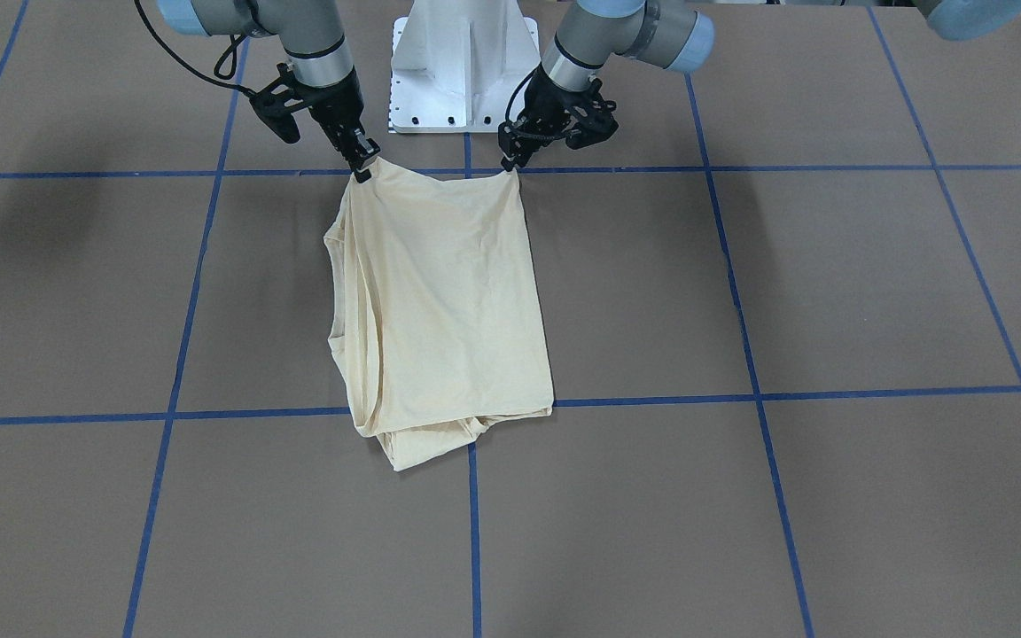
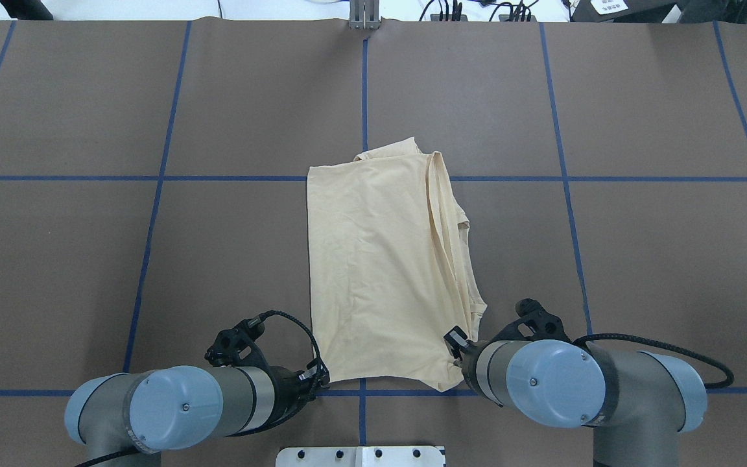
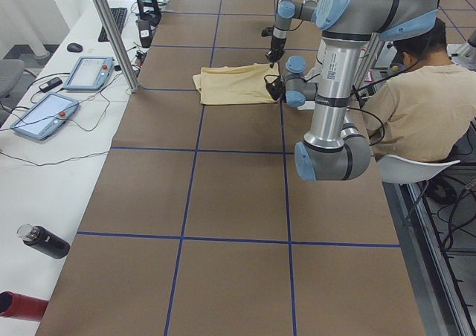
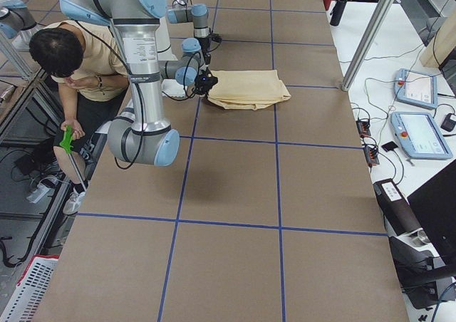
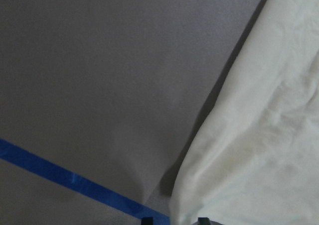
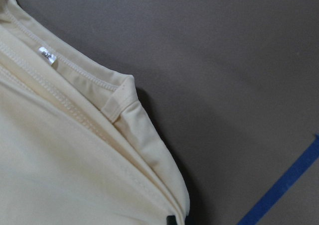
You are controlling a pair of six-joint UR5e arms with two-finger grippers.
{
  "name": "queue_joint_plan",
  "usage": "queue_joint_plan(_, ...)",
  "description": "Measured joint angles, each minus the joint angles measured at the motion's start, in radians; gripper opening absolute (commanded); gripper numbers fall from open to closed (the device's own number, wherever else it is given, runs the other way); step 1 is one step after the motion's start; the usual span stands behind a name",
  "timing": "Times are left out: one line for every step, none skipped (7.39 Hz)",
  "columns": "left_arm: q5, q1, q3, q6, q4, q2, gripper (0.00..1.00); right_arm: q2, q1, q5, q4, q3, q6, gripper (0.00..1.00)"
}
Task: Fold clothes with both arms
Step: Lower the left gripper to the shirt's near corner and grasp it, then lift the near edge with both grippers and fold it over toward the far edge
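Just in front of the white metal pedestal base (image 1: pixel 464 66), both black two-finger grippers are down near table height. The left gripper (image 1: pixel 510 163) is closing its fingertips on one near corner of the pale yellow thin-fabric T-shirt (image 1: pixel 448 301). The right gripper (image 1: pixel 361 167) is pinched on the other near corner. Its wrist view shows stitched hems and a small white neck label (image 6: pixel 47 55) stacked along that side. Between the two grippers the near short edge hangs in a shallow sag, so I judge it lifted slightly off the brown table cover (image 1: pixel 830 283), though how high cannot be told.

Outward from the base, the shirt lies as a narrow folded rectangle. Its long axis points straight away from the base, along the blue tape line (image 1: pixel 472 532) that runs out from the base's middle. No chest print shows; the top face is plain. Farthest from the base the end is thicker, with loose layers poking out past the cross tape (image 1: pixel 652 400).

The whole garment lies beyond both grippers, away from the base. Each arm is at its own corner, neither nearer. Judging by that, the next fold would carry the held edge out along the long axis onto the far end. Uneven travel would skew it, and the thin cloth could slip or drag the lower layers.
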Motion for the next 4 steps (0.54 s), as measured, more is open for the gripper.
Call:
queue_joint_plan(0.001,0.000,0.000,-0.001,-0.001,0.000,0.00,0.000,0.000,0.000,0.000,0.000,0.000,0.00)
queue_joint_plan(0.002,0.000,-0.002,-0.004,-0.003,-0.001,0.00,0.000,0.000,0.000,0.000,0.000,0.000,0.00)
queue_joint_plan(0.002,-0.001,-0.007,-0.010,-0.007,-0.001,0.00,0.000,0.000,0.000,0.000,0.000,0.000,0.00)
queue_joint_plan(0.002,-0.002,-0.017,-0.013,-0.010,0.000,0.00,0.000,0.000,0.000,0.001,0.000,0.000,0.00)
